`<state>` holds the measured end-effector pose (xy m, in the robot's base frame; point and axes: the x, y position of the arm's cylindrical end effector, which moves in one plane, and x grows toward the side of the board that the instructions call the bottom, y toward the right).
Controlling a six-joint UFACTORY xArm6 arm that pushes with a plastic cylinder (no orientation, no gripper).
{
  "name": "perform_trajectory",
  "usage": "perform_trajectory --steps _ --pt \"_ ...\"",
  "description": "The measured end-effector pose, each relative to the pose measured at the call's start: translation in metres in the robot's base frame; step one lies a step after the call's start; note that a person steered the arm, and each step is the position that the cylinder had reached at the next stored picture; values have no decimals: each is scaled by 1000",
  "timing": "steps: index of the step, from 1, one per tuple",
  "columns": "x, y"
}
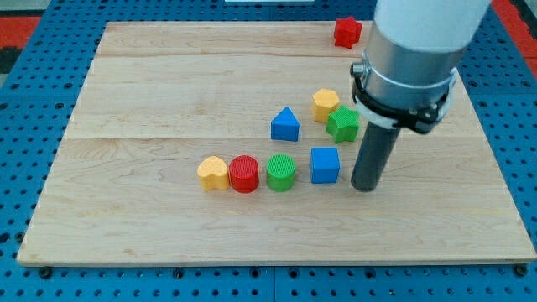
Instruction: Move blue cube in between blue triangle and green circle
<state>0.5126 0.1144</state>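
Note:
The blue cube [325,164] sits on the wooden board, just right of the green circle [281,172]. The blue triangle [285,125] lies above and a little left of the cube. My tip [364,187] rests on the board just right of the blue cube, with a small gap between them. The rod rises from the tip toward the view's top right, under the arm's white body.
A red circle [244,174] and a yellow heart [213,173] continue the row left of the green circle. A yellow hexagon [325,104] and a green star [342,124] sit right of the blue triangle. A red star [347,32] lies at the board's top edge.

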Motion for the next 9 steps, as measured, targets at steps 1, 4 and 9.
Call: perform_trajectory --steps 1,4,9 --pt "-28 -22" --pt "-78 -55" --pt "-7 -42"
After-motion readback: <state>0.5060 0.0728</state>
